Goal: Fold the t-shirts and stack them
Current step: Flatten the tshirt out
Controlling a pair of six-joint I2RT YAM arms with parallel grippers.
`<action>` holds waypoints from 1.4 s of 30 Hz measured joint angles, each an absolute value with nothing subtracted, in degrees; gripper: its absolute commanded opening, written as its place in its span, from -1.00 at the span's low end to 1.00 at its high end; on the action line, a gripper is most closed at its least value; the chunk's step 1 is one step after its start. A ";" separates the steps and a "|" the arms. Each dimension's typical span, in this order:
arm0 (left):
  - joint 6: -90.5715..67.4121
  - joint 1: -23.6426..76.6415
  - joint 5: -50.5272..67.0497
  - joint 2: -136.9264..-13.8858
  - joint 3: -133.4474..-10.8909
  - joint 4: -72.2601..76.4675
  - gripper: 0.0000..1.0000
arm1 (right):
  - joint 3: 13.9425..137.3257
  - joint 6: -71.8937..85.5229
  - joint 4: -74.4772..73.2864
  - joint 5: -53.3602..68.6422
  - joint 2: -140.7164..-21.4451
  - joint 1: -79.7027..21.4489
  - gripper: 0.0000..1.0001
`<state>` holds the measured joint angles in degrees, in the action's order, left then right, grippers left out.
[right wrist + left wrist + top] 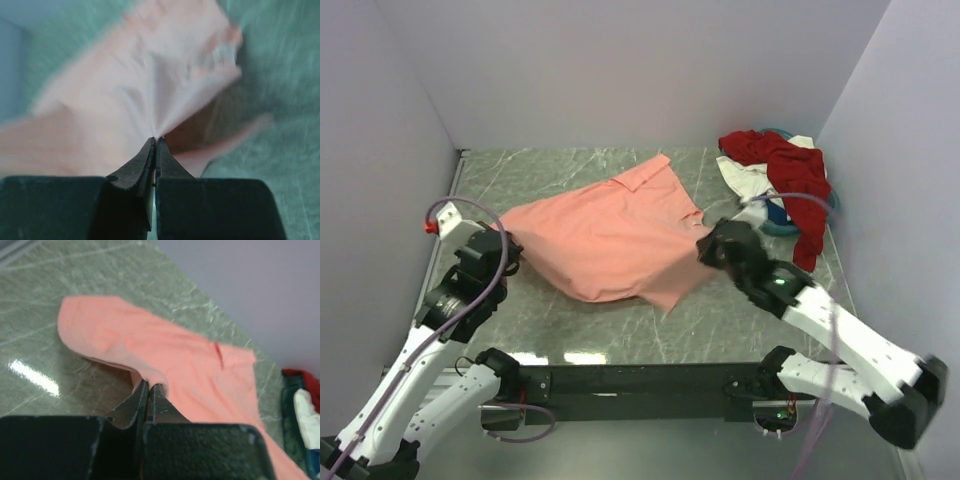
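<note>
The salmon-pink t-shirt (pixel 610 235) lies spread across the middle of the table, also in the left wrist view (pixel 165 355) and, blurred, in the right wrist view (pixel 125 95). My left gripper (pixel 510 250) is shut on its left edge (pixel 149 384). My right gripper (pixel 708 248) is shut on its right edge (pixel 156 139), the cloth pulled into taut folds. The dark red t-shirt (pixel 790 170), the white t-shirt (pixel 745 180) and the teal-blue t-shirt (pixel 782 222) lie in a heap at the back right.
The table is grey-green marble (pixel 570 175) enclosed by pale walls on three sides. A black rail (pixel 640 380) with the arm bases runs along the near edge. The heap's edge shows in the left wrist view (pixel 300 405).
</note>
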<state>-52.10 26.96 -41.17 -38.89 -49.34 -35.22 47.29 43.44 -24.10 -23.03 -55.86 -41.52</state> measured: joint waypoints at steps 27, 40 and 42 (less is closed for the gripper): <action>-39.51 24.60 -41.32 -52.86 -69.54 -17.80 -0.99 | 106.43 27.14 -26.70 -7.60 -75.50 -22.96 -1.00; -38.57 0.64 -19.75 -82.72 -100.66 -13.69 -0.99 | 132.07 29.34 -24.05 2.87 -98.10 -14.92 -1.00; -38.63 -0.05 -18.61 -79.35 -99.35 -12.58 -0.99 | 127.55 29.47 -22.92 2.90 -93.47 -14.48 -1.00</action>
